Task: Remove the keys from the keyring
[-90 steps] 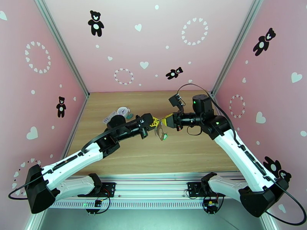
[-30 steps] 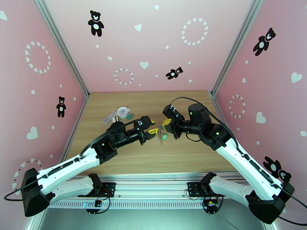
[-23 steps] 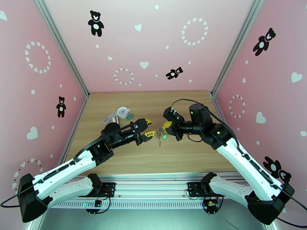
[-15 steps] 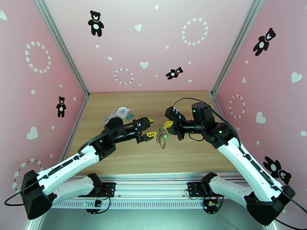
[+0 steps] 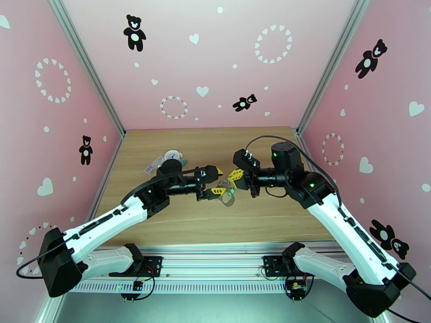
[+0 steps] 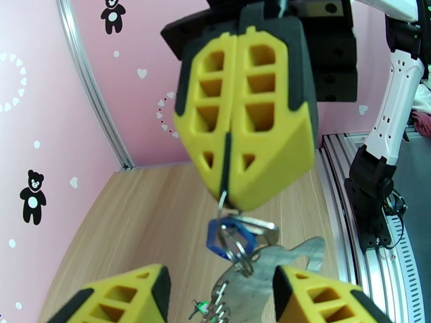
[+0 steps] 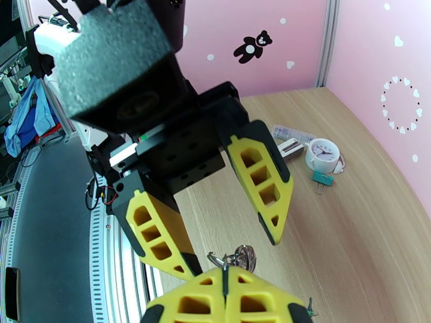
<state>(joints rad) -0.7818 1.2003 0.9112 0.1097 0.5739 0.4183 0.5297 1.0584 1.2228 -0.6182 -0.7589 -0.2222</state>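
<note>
The right claw is clenched, its two yellow fingers pressed flat together and pointing down. It is grasping the keyring by a thin metal ring at the top, so the flat holder hangs free beneath the claw, above the wooden surface. The blue key dangles just under the right claw's fingertips, touching the holder's upper edge. The green key hangs lower, at the bottom of the bunch. The left claw is released, its fingers spread on either side of the hanging holder. Whether either finger touches it cannot be told. Well behind the left claw, a white clock charm and teal clip lie on the surface.
</note>
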